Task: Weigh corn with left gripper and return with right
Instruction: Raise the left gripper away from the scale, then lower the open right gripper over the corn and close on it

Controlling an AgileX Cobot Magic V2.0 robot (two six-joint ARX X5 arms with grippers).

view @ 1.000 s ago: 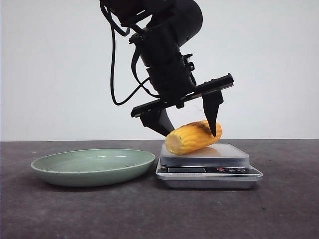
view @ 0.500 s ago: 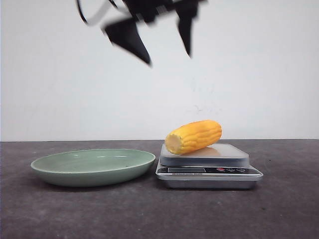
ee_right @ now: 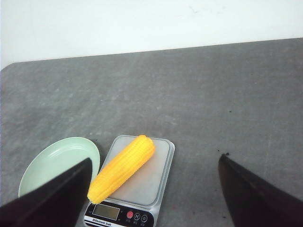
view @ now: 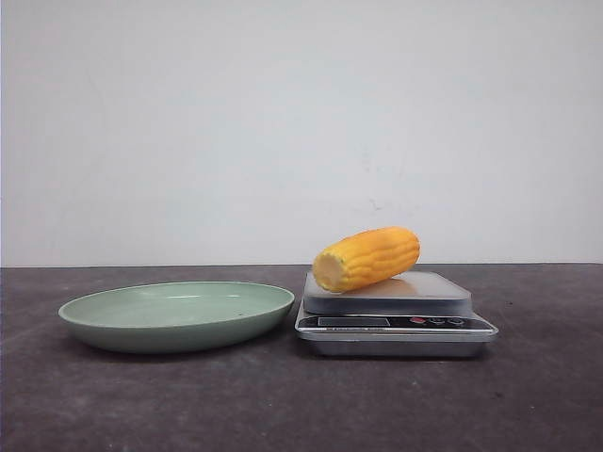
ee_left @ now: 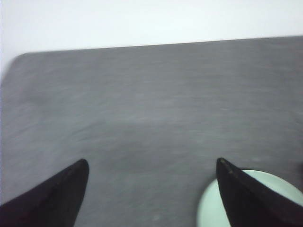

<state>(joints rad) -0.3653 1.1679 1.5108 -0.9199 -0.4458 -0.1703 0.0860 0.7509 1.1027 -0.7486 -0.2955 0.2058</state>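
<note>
The yellow-orange corn (view: 366, 258) lies on its side on the silver kitchen scale (view: 396, 322), pale cut end toward the plate. It also shows in the right wrist view (ee_right: 122, 167), lying slantwise on the scale (ee_right: 151, 184). No arm shows in the front view. My left gripper (ee_left: 152, 163) is open and empty, high over bare table with the plate's edge (ee_left: 208, 208) by one finger. My right gripper (ee_right: 154, 161) is open and empty, high above the scale and corn.
A pale green plate (view: 113, 330) sits left of the scale, almost touching it; it also shows in the right wrist view (ee_right: 47, 163). The dark grey table (view: 301, 405) ends at a white back wall.
The left gripper let go of the corn on the scale, rose upward and left the front view. The corn has stayed on the scale.
</note>
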